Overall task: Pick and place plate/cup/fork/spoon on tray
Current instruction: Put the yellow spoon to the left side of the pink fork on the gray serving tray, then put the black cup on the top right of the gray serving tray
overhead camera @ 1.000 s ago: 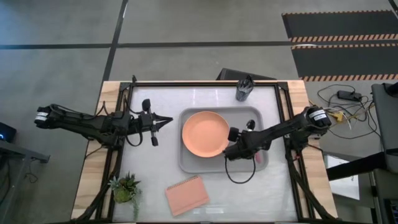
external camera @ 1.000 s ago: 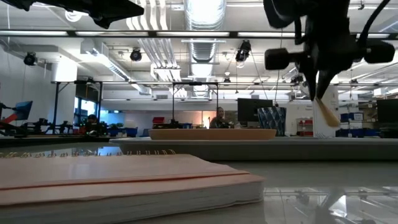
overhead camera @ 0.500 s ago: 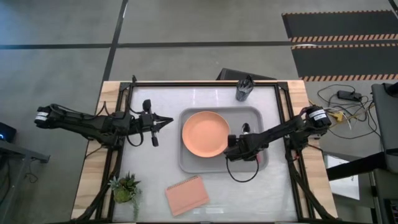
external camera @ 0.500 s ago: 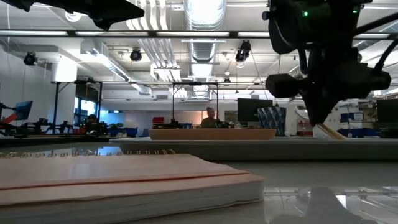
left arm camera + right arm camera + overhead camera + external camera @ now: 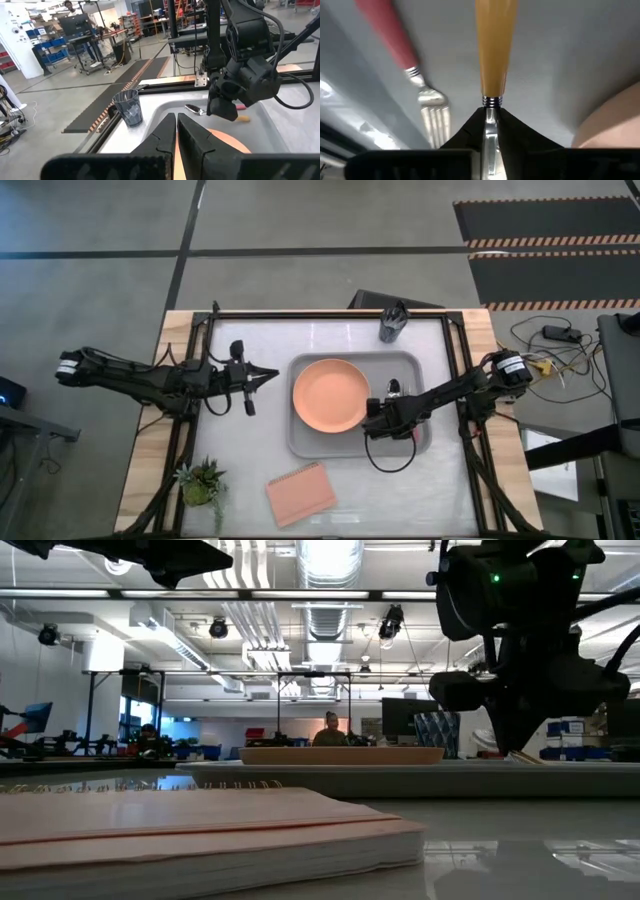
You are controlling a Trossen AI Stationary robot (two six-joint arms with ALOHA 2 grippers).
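Note:
The light-grey tray [image 5: 415, 365] lies mid-table with the salmon-orange plate [image 5: 330, 395] on its left half. My right gripper [image 5: 388, 418] is low over the tray's right half, shut on the orange-handled spoon [image 5: 492, 47]. The spoon's bowl [image 5: 394, 388] shows beside it. The fork [image 5: 427, 112], with a red-pink handle, lies flat on the tray floor next to the spoon. The dark cup [image 5: 392, 325] stands on the table beyond the tray's far edge. My left gripper [image 5: 268, 376] is shut and empty, hovering left of the tray. My right gripper pinches the spoon's metal neck [image 5: 490, 104], just below the orange handle, between its two fingers. The fingers come from above, pointing down, and lie across the spoon. The spoon lies about level, low over the tray floor; I cannot tell whether it rests on it.
A salmon-pink notebook [image 5: 300, 492] lies near the table's front edge and fills the low view's foreground [image 5: 200, 830]. A small potted plant [image 5: 203, 483] stands at the front left. Black frame rails run along the table's sides.
My right gripper has gone down toward the tray floor with the spoon. The spoon's handle, which hung tilted above the tray rim, now sits low behind the rim.

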